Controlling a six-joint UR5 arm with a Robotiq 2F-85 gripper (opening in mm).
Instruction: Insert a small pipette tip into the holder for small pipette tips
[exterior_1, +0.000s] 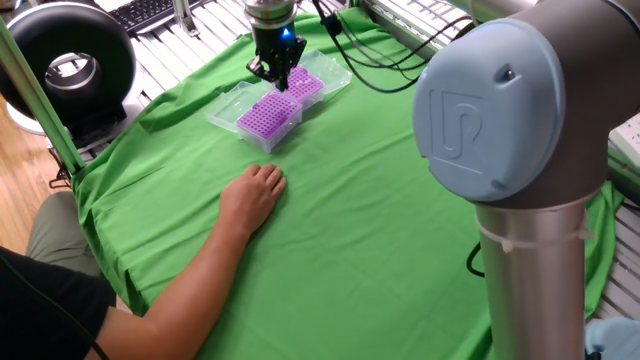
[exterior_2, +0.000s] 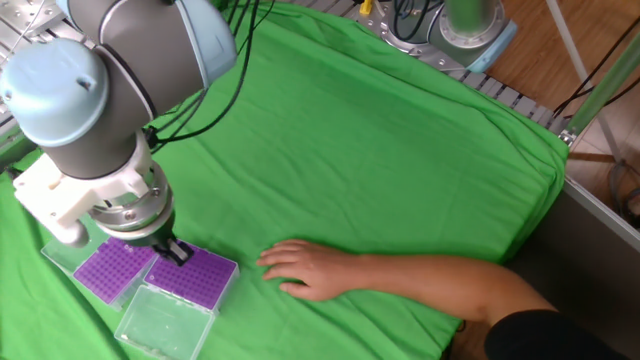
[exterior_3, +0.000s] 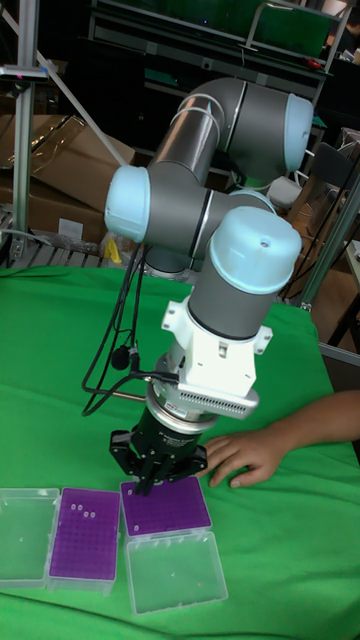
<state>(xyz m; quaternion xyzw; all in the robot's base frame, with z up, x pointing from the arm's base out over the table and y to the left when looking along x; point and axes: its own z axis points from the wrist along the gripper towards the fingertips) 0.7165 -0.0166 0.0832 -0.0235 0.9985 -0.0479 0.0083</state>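
Two purple tip holders stand side by side on the green cloth. One holder is nearer the person's hand. The other holder shows a few white tips in its far rows. My gripper hangs just above the edge between the two holders, over the corner of the one nearer the hand. Its fingers are pressed together. A small pipette tip between them is too small to make out.
Each holder has a clear lid lying open beside it. A person's hand rests flat on the cloth close to the holders, with the forearm reaching back to the table edge. Cables trail behind the arm.
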